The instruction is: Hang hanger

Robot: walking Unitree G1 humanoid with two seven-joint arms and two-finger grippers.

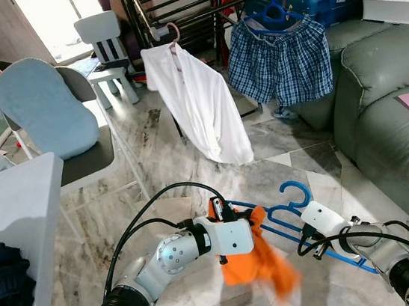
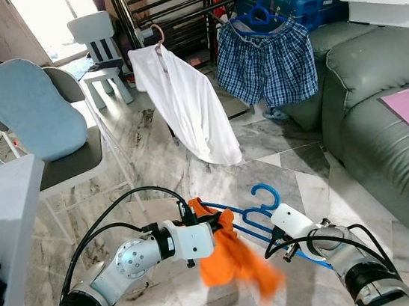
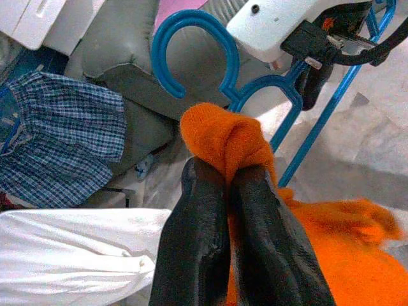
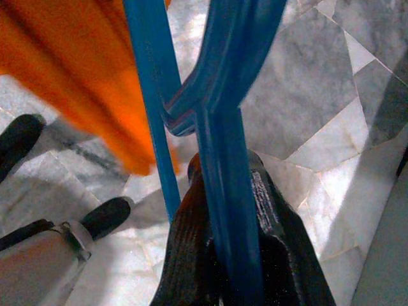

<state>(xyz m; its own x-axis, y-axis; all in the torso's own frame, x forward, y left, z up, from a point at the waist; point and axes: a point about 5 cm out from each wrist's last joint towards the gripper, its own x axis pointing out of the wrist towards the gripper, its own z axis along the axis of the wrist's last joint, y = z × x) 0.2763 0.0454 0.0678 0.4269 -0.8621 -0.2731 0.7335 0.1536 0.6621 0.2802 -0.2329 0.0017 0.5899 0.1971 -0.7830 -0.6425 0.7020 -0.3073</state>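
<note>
Hanger (image 1: 287, 210): blue plastic, held low in front of the body, above the marble floor (image 1: 150, 141); hook up and toward the rack (image 1: 192, 3), well apart from it.
Cloth (image 1: 260, 259): orange, held in the left gripper beside the left end of the hanger, lower part hanging free and blurred.
Handling, hanger: probably light and stiff, thin bars, smooth, so likely to turn in a loose grip; best hold on the bar near the neck, below the hook.
Handling, cloth: soft and limp, light; likely to slide off the smooth bar if tilted.
Right gripper (image 4: 233, 210): fingers pressed together on one blue bar, just under the fork where the bars meet; bar running straight between the two pads.
Left gripper (image 3: 233, 191): fingers closed tight, pinching a fold of orange cloth; cloth bulging out past the tips, hanger hook just beyond.
Relation: both grippers near each other, hanger bridging between; left touching cloth only, as far as visible.
Rack: dark bars at the back, already carrying a white shirt (image 1: 202, 108) on a pink hanger and checked shorts (image 1: 279, 64) on a blue one; free bar between them seems possible as place.
Stage: judged mid-task, cloth not on the hanger, hanging not yet done.
Risk: cloth slipping, hook missing the bar.
</note>
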